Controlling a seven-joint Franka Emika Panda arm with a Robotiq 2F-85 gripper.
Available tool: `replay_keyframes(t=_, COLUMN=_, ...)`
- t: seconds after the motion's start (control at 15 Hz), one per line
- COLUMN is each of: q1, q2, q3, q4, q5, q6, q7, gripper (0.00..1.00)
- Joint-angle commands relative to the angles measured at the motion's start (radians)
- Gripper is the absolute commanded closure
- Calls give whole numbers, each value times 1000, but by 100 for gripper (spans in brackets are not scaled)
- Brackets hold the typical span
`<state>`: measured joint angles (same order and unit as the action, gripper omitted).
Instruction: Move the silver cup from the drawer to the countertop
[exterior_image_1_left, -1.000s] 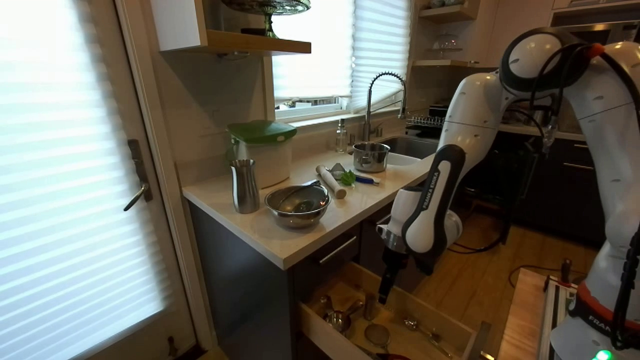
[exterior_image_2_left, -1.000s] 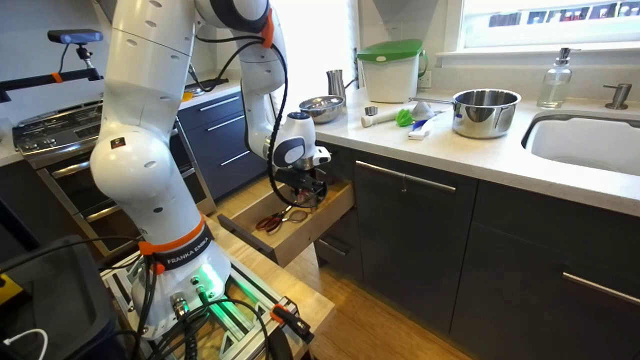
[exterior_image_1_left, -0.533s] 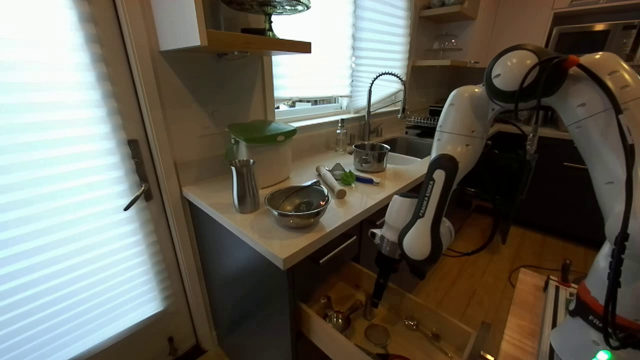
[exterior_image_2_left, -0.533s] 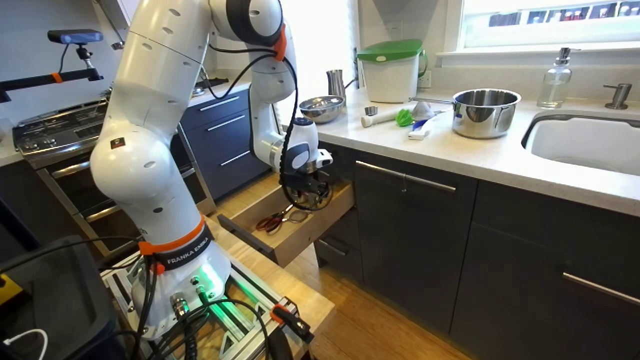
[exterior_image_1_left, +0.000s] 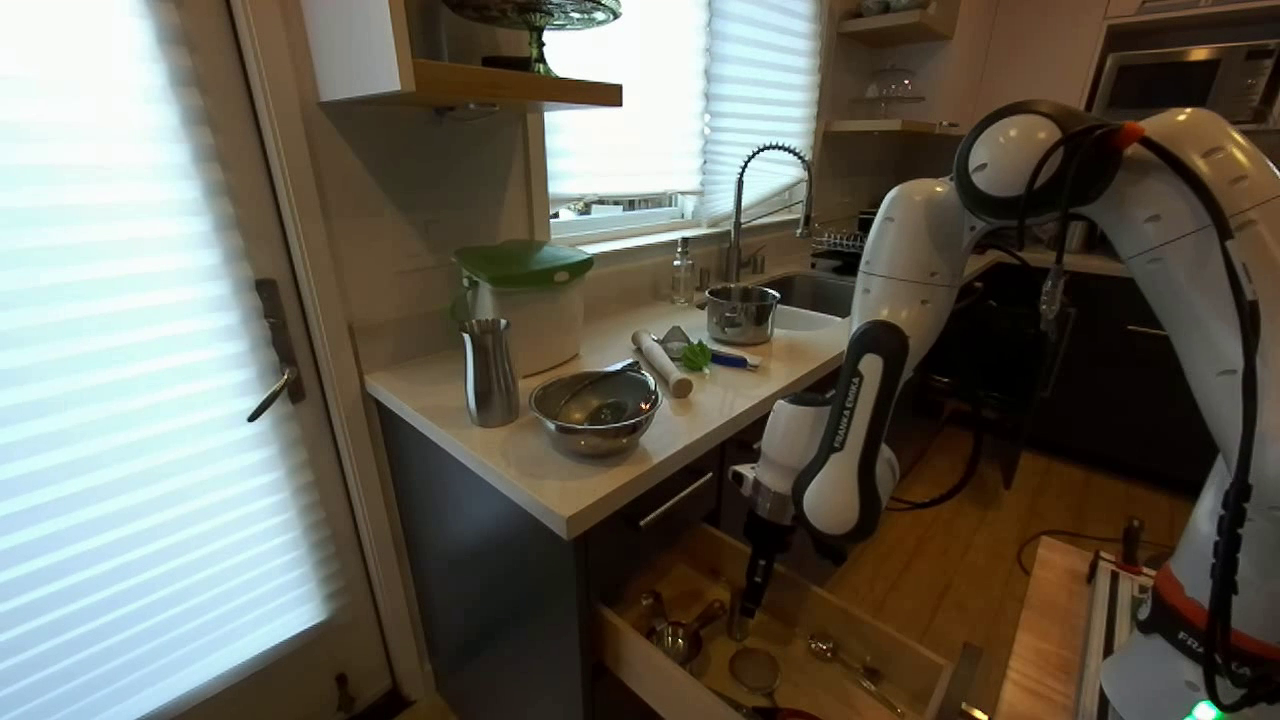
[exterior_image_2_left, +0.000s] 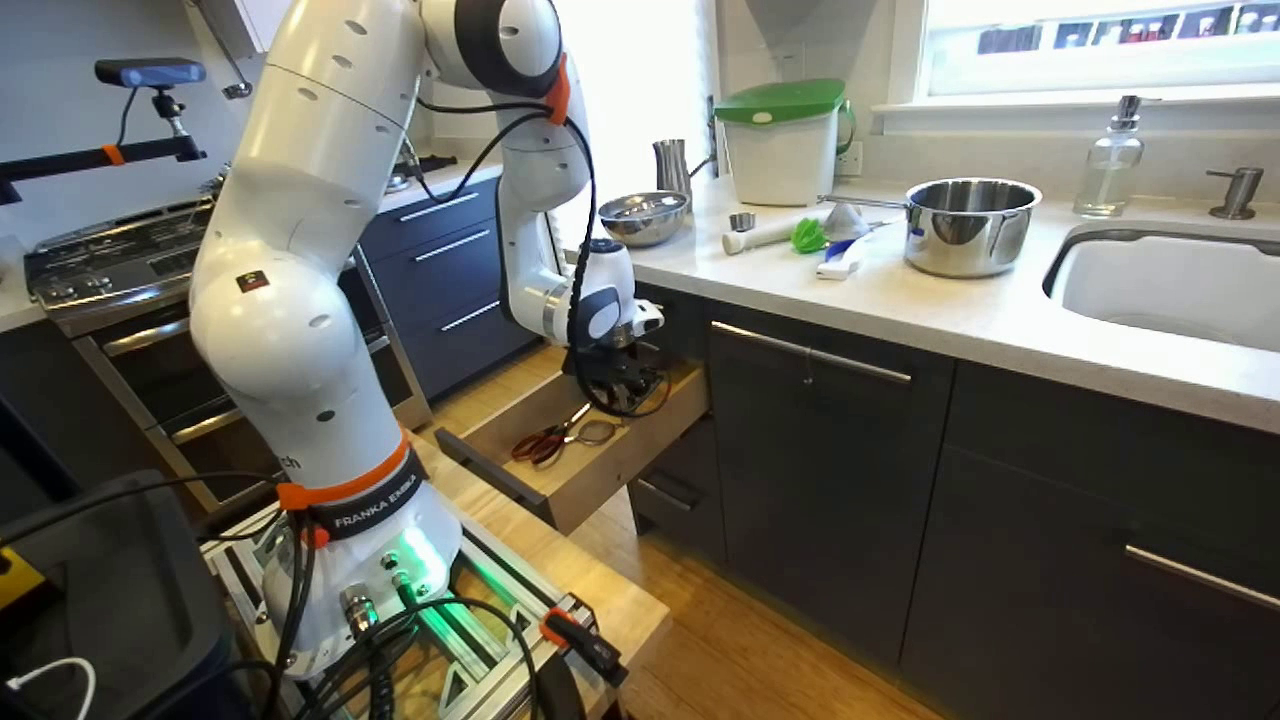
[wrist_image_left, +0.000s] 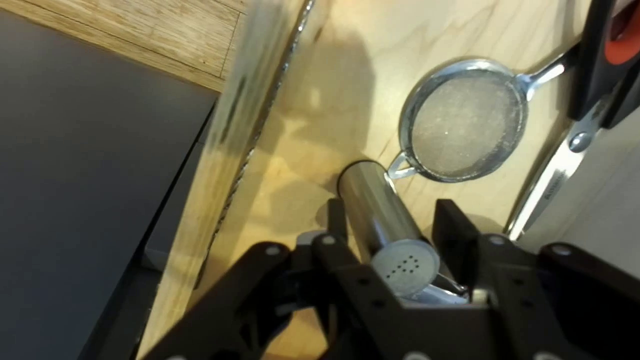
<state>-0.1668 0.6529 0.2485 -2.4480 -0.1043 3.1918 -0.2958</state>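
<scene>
The silver cup (wrist_image_left: 375, 205) is a shiny metal cylinder with small holes in its pale round top. It stands inside the pulled-out drawer (exterior_image_1_left: 640, 657), and an exterior view also shows the cup (exterior_image_1_left: 739, 622) beside my fingertips. My gripper (wrist_image_left: 393, 215) reaches down around it, one finger on either side. In the wrist view the left finger (wrist_image_left: 336, 217) lies close along the cup, while a gap shows between the cup and the right finger (wrist_image_left: 452, 230). Above the drawer runs the pale countertop (exterior_image_2_left: 960, 310). My gripper's body hides part of the cup's top edge.
By the cup lie a round strainer (wrist_image_left: 465, 125) and scissors (wrist_image_left: 560, 165). A small steel pan (exterior_image_1_left: 677, 642) and a spoon (exterior_image_1_left: 860, 670) share the drawer. On the countertop stand a steel bowl (exterior_image_1_left: 597, 420), a metal pitcher (exterior_image_1_left: 490, 375) and a pot (exterior_image_2_left: 970, 230).
In an exterior view my gripper has moved left and slightly down until its fingers are at the cup. The drawer and cup have stayed in place.
</scene>
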Motion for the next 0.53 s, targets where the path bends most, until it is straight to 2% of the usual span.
replay_keyframes(t=0.0, q1=120, q2=4, q3=-104, q4=14, q5=-37, q6=10, q7=29, gripper=81)
replay_keyframes(t=0.07, q1=141, q2=5, q3=-118, q4=18, q5=-39, q6=7, q7=29, gripper=89)
replay_keyframes(t=0.13, q1=164, q2=10, q3=-132, q4=23, q5=-41, q6=4, q7=30, gripper=86)
replay_keyframes(t=0.2, q1=187, q2=7, q3=-147, q4=24, q5=-43, q6=-1, q7=30, gripper=92)
replay_keyframes(t=0.27, q1=208, q2=9, q3=-158, q4=28, q5=-45, q6=-14, q7=29, gripper=90)
replay_keyframes(t=0.33, q1=221, q2=2, q3=-165, q4=26, q5=-46, q6=-25, q7=29, gripper=66)
replay_keyframes(t=0.4, q1=257, q2=-6, q3=-188, q4=21, q5=-43, q6=-41, q7=38, gripper=66)
replay_keyframes(t=0.47, q1=296, q2=-24, q3=-215, q4=8, q5=-39, q6=-54, q7=51, gripper=61)
